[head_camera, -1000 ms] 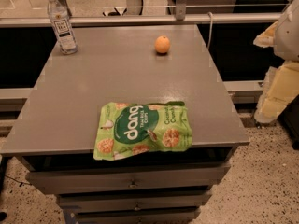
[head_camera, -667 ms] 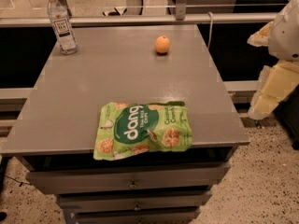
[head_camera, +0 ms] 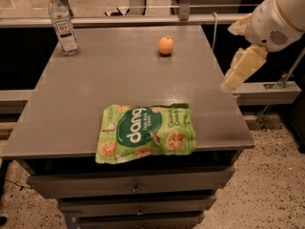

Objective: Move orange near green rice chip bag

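One orange [head_camera: 166,45] sits well apart from green rice chip bag [head_camera: 147,132]; pincer [head_camera: 231,80] hangs off to rt (state: open).

The arm [head_camera: 276,18] runs out of the pic at the top-right corner. We see only its round white joint & the pale hand [head_camera: 237,73] hanging below it, just off the counter's [head_camera: 86,89] right edge. The hand reads as two cream fingers spread wide open. The bottle [head_camera: 62,25] label is too small to read. On the green rice chip bag [head_camera: 147,132] we get "dang" but not the fine print. The orange [head_camera: 166,45] is too blurry for surface detail. The drawers [head_camera: 133,187] under the counter are cut off at the bottom edge.
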`<state>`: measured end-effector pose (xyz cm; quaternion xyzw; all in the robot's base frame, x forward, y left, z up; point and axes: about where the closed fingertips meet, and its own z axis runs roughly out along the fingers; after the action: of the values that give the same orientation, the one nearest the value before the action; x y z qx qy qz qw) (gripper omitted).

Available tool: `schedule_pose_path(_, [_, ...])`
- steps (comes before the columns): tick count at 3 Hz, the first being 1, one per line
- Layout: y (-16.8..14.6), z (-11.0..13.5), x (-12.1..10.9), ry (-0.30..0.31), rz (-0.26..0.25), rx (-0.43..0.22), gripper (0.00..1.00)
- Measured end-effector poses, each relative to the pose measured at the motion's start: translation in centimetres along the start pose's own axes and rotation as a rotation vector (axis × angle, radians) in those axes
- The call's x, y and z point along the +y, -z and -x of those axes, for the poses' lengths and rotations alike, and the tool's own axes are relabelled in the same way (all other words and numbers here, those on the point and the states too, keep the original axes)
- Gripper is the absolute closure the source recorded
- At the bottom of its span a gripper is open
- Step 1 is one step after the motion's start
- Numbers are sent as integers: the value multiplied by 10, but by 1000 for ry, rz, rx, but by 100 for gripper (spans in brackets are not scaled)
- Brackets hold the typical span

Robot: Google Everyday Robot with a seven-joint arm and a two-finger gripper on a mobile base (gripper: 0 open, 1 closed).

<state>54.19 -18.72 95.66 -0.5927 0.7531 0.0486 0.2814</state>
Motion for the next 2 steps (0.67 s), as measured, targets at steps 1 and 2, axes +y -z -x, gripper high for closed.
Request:
schedule_pose_path(1, [-35, 20, -38, -71, -16, -129, 0])
schedule_pose_path(2, [-63, 41, -58, -145, -53, -234, 0])
